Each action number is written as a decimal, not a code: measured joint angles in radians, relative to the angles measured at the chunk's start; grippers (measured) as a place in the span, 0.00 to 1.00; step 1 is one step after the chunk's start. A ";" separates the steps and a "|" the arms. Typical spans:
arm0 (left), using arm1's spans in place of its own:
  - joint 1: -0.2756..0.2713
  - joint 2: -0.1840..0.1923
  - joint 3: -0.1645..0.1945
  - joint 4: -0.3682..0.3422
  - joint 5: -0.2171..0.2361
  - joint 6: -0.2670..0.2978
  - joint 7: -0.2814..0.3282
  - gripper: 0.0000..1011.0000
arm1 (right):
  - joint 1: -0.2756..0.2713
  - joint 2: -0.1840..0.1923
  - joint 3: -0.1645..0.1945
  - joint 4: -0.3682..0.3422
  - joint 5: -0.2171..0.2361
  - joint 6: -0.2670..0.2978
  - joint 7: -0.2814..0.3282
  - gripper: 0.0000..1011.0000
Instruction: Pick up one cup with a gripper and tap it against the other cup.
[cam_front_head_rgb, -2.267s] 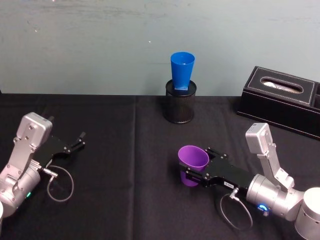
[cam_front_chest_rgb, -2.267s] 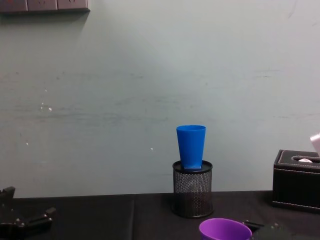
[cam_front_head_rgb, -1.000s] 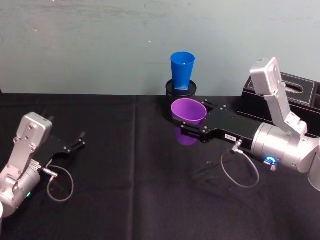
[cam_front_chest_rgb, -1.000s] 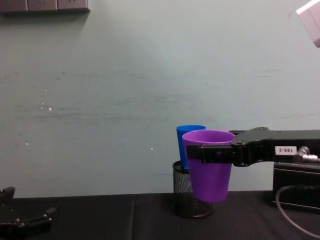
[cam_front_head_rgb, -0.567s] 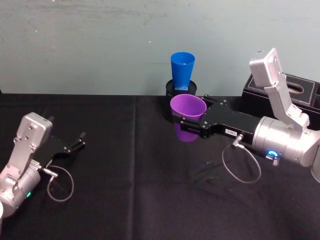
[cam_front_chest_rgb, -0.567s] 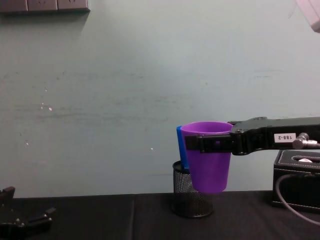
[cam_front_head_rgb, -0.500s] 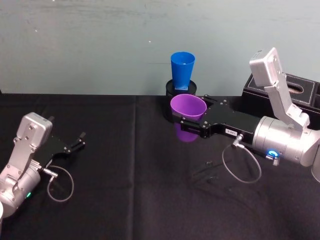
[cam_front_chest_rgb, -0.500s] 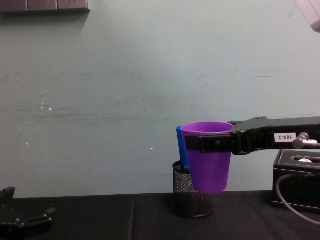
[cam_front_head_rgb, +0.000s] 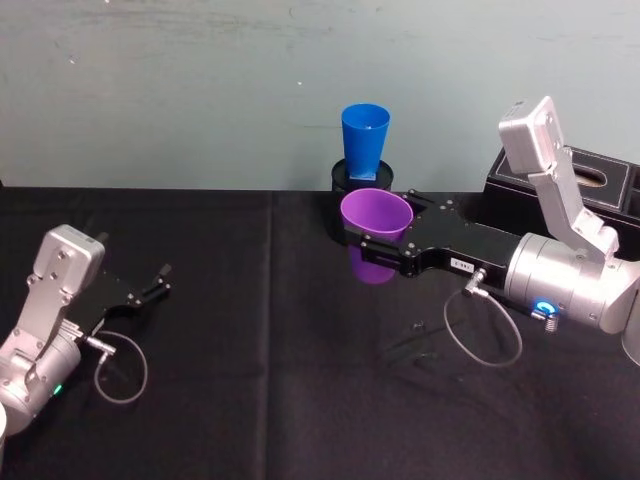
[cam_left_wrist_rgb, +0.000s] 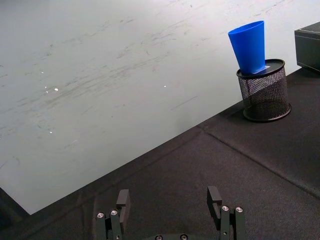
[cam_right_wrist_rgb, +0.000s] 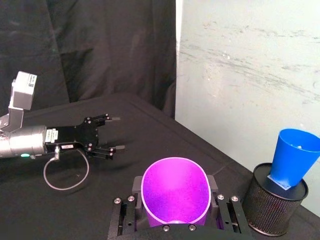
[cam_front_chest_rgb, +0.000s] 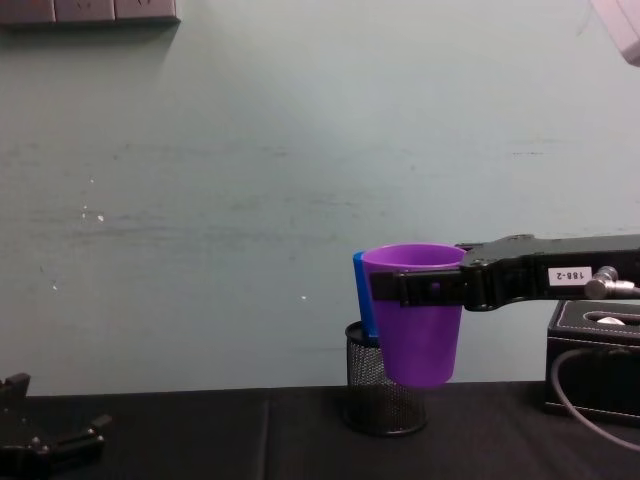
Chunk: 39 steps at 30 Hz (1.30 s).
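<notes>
Purple cup (cam_front_head_rgb: 375, 215): lifted off the table, carried near the blue cup (cam_front_head_rgb: 364, 140) standing on the mesh pot (cam_left_wrist_rgb: 265, 97), now hardly moving | right gripper (cam_front_head_rgb: 372, 232): clamped on its wall | contact: unclear, tap likely pending | left gripper (cam_front_head_rgb: 160, 280): parked low, fingers apart

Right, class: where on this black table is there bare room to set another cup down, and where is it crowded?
Free: the wide middle of the table, between the left claw and the right claw, and the back-left stretch along the wall. Crowded: back right, where the purple cup, blue cup, mesh pot and black box cluster.
</notes>
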 joint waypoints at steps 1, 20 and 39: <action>0.000 0.000 0.000 0.000 0.000 0.000 0.000 1.00 | 0.000 0.000 0.000 0.000 0.000 0.000 0.000 0.72; 0.000 0.000 0.000 0.000 0.000 0.000 0.000 1.00 | -0.001 -0.001 0.001 0.002 -0.002 -0.003 0.001 0.72; 0.000 0.000 0.000 0.000 0.000 0.000 0.000 1.00 | -0.001 -0.001 0.001 0.002 -0.002 -0.004 0.002 0.72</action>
